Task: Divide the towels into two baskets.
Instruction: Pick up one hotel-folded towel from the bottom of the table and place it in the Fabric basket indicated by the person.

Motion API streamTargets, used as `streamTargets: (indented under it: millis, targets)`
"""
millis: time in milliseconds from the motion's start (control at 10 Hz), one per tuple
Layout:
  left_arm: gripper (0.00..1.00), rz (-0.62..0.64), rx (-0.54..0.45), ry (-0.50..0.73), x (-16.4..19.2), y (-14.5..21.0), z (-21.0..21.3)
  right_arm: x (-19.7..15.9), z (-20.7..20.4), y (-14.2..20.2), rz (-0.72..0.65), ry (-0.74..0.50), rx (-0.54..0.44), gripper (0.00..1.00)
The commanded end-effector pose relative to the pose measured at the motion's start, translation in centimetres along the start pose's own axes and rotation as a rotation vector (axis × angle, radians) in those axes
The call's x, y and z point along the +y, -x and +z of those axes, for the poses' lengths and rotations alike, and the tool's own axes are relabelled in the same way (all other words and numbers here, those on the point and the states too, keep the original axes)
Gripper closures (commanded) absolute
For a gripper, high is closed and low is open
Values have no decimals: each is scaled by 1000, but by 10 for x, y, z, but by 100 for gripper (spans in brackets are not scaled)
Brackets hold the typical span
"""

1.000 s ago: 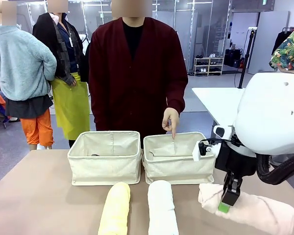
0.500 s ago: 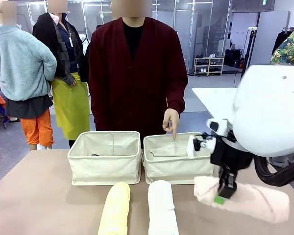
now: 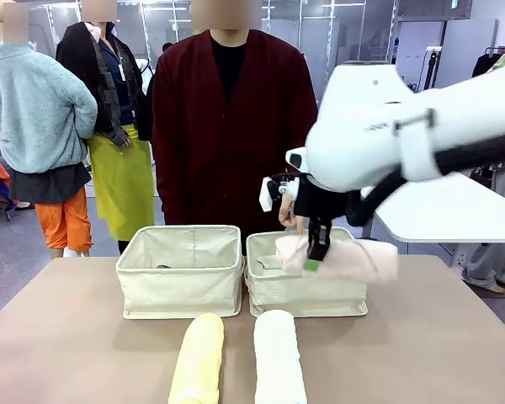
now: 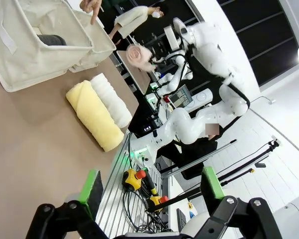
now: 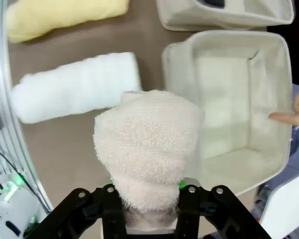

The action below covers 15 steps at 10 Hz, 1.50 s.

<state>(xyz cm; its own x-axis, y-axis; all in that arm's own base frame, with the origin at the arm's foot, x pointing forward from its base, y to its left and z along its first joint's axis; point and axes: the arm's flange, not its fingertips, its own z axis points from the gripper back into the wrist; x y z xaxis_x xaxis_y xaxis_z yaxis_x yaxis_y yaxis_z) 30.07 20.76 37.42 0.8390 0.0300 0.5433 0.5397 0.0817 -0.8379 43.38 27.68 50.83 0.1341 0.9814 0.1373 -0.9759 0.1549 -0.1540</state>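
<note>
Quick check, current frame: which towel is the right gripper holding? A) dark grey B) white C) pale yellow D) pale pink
D: the right gripper is shut on the pale pink towel, holding it in the air near the basket on the robot's right, while the yellow towel and the white towel lie on the table.

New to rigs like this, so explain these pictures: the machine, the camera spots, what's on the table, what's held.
Two white robot arms share a table with a person. One camera looks across the table; the others sit on each wrist, looking along the fingers. The right gripper is shut on the pink towel, above the right basket, where the person's hand points. The left gripper is open and empty. The yellow towel and white towel lie on the table; a dark grey towel sits in the left basket.
</note>
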Motion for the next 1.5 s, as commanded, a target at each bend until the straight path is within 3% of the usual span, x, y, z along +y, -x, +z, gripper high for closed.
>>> streamTargets:
  millis: [0,300,400,700,800,900,1400]
  targets:
    - [0,3,12,-8,-5,1,4,-48,0,-21,73,70,9,63]
    - [0,3,12,-8,-5,1,4,-91,-25,-31,76,128,-36,63]
    - [0,3,12,-8,-5,1,4,-94,-31,-33,102,90,-16,63]
    - [0,3,12,-8,-5,1,4,-90,-21,-25,46,100,-20,63]
    - [0,3,12,-8,-5,1,4,-98,-31,-28,56,92,-23,63]
    - [0,3,12,-8,-5,1,4,-76,-23,-31,132,100,-10,63]
    - [0,3,12,-8,-5,1,4,-124,-85,-45,98,38,18,63]
